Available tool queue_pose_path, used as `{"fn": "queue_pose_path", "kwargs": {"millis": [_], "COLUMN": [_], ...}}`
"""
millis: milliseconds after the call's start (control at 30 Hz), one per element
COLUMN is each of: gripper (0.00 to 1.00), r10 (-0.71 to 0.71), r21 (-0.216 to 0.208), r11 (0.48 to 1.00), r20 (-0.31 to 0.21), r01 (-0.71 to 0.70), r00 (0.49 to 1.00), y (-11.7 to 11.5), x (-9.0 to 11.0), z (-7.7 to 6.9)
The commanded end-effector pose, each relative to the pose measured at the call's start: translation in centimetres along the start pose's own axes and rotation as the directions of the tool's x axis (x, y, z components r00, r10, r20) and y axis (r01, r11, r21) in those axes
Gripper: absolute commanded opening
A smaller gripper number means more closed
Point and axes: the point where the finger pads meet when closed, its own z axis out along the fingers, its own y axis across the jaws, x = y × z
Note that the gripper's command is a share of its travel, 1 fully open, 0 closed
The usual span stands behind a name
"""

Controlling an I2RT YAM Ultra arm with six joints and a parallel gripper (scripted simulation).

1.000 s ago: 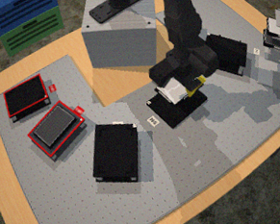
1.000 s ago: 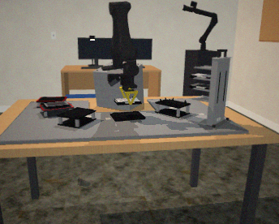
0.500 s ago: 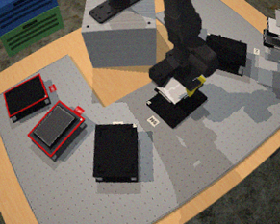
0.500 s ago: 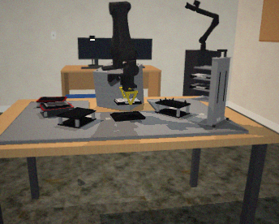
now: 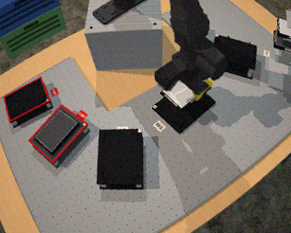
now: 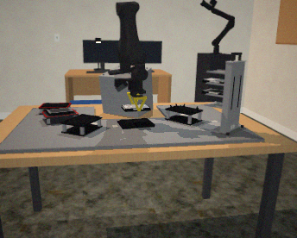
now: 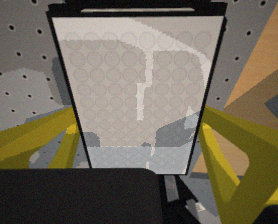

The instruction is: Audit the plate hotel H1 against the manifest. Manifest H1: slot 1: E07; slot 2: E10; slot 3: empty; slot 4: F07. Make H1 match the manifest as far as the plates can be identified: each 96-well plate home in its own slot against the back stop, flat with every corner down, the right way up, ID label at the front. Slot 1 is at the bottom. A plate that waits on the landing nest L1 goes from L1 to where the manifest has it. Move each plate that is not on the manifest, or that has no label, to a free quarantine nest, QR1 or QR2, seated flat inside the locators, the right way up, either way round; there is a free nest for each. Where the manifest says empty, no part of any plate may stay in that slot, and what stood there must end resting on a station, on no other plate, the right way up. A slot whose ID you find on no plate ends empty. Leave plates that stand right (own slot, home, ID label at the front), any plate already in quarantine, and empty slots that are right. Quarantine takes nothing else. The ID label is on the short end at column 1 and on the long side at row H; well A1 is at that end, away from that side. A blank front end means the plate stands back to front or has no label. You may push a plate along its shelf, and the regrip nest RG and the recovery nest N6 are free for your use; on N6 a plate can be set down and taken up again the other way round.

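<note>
We are holding our single dark arm (image 6: 129, 39) upright from its base, bending it forward and down. Our hand (image 5: 189, 93) is pointing downward, its yellow fingers spread wide and clamping a clear plate (image 7: 137, 90).
</note>
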Motion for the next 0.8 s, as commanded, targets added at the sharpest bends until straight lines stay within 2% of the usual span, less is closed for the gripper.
{"fn": "queue_pose_path", "kwargs": {"millis": [0, 100, 267, 300, 367, 433, 533, 633, 767], "gripper": [0.86, 0.86, 0.86, 0.86, 0.86, 0.86, 0.86, 0.86, 0.86], "r10": [-0.007, -0.005, -0.004, -0.002, 0.0, 0.002, -0.003, 0.0, 0.0], "r21": [-0.024, -0.035, -0.015, -0.028, -0.029, -0.043, -0.032, -0.047, -0.037], "r11": [1.0, 0.999, 1.0, 1.0, 1.0, 0.999, 0.999, 0.999, 0.999], "r20": [0.005, 0.005, 0.004, 0.005, 0.005, 0.007, 0.005, 0.006, 0.006], "r01": [0.007, 0.005, 0.004, 0.002, 0.0, -0.002, 0.003, 0.0, 0.0], "r00": [1.0, 1.0, 1.0, 1.0, 1.0, 1.0, 1.0, 1.0, 1.0], "y": [0.2, 0.5, -0.1, 1.0, 1.0, 1.3, 1.1, 1.6, 1.4], "x": [-0.1, -0.2, -0.2, -0.3, -0.3, -0.4, -0.2, -0.3, -0.3], "z": [-0.8, -0.7, 0.0, 0.0, 0.3, 0.1, 0.6, 0.5, 1.0]}}
